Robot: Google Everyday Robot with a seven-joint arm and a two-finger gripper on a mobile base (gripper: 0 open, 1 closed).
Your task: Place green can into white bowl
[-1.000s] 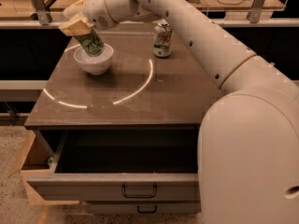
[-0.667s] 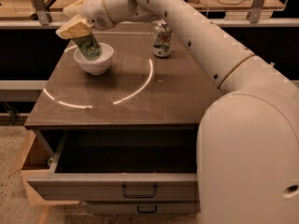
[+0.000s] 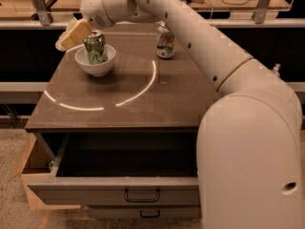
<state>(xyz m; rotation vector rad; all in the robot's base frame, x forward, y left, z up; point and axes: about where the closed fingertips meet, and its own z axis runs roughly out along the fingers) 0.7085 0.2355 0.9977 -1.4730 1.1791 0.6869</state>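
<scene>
Your robot's long white arm [image 3: 209, 51] reaches across the dark brown table top [image 3: 119, 97] to its far left corner. There the two-finger gripper [image 3: 71, 36] hangs just above and to the left of the small glossy white bowl [image 3: 95, 65].

The dark green aluminium drink can [image 3: 96, 46] stands inside that bowl. Its base is down in the hollow, its silver top is up, and its upper half rises clear of the rim. It looks close to upright, leaning slightly if at all.

The tan fingers [image 3: 78, 30] are spread and both sit on the can's left side, with the can outside them. The nearer finger's edge comes right up to the can's upper left shoulder, and you cannot tell from this view whether it touches.

A second can, whitish-silver with a green and red label [image 3: 165, 42], stands upright toward the back of the table. It is well apart from the bowl, to its right and beside the arm.

A bright arc of reflected light [image 3: 143, 87] curves across the table surface in front of both cans. Below the top, a wide grey drawer [image 3: 114, 190] stands pulled open, with a dark handle on its front, and another handle [image 3: 150, 213] shows on the drawer beneath it.
</scene>
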